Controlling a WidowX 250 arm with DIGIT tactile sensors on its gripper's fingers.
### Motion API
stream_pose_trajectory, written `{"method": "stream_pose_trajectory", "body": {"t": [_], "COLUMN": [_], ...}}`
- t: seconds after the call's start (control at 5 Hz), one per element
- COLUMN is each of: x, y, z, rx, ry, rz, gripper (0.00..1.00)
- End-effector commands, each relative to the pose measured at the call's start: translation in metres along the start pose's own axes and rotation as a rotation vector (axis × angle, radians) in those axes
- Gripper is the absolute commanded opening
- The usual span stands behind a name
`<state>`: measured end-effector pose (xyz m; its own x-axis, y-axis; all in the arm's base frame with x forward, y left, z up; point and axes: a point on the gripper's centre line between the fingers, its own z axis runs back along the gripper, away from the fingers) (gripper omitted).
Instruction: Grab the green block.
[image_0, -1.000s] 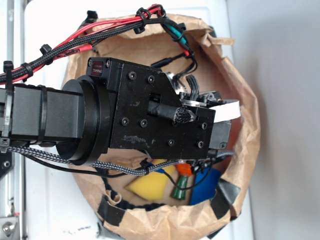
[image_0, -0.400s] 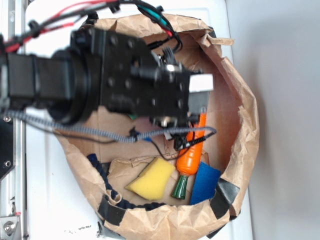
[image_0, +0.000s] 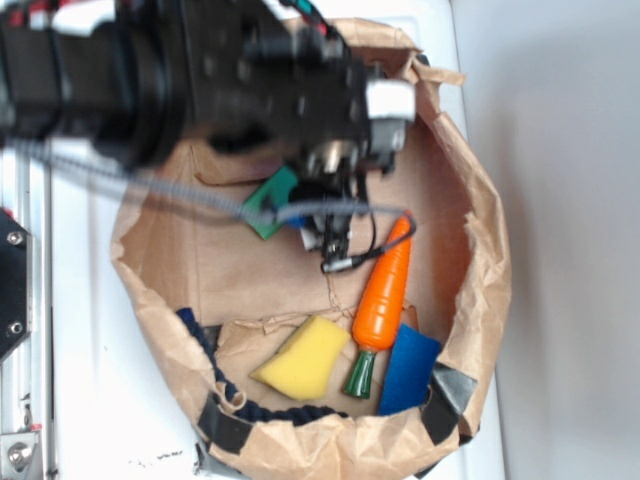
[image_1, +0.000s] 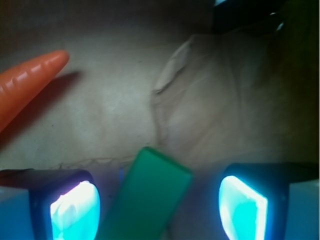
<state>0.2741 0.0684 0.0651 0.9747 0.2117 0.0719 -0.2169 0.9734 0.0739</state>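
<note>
The green block (image_0: 266, 207) lies flat on the floor of the brown paper bag (image_0: 492, 250), partly covered by the arm. In the wrist view the green block (image_1: 150, 195) sits slanted between my two glowing fingers, nearer the left pad (image_1: 75, 210) than the right pad (image_1: 243, 206). A gap shows on both sides of it. My gripper (image_1: 159, 210) is open around the block. From the exterior view the gripper (image_0: 305, 195) hangs over the block's right end, its fingertips mostly hidden under the black wrist.
An orange carrot (image_0: 384, 288) with a dark green stem lies right of the gripper, its tip (image_1: 50, 62) at the wrist view's upper left. A yellow sponge (image_0: 302, 358) and a blue block (image_0: 408, 368) rest by the bag's near wall. Cables dangle below the wrist.
The arm has swung toward the upper left of the exterior view, uncovering the carrot and then the green block beneath the gripper.
</note>
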Motion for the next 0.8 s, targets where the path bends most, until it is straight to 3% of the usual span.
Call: {"method": "stream_pose_trajectory", "body": {"t": [0.0, 0.4, 0.6], "x": [0.001, -0.026, -0.026], "y": [0.019, 0.015, 0.007], "z": [0.004, -0.023, -0.027], "rx": [0.037, 0.036, 0.05], "ry": [-0.023, -0.097, -0.094], "rz": [-0.035, -0.082, -0.085], "gripper": [1.0, 1.0, 1.0]}}
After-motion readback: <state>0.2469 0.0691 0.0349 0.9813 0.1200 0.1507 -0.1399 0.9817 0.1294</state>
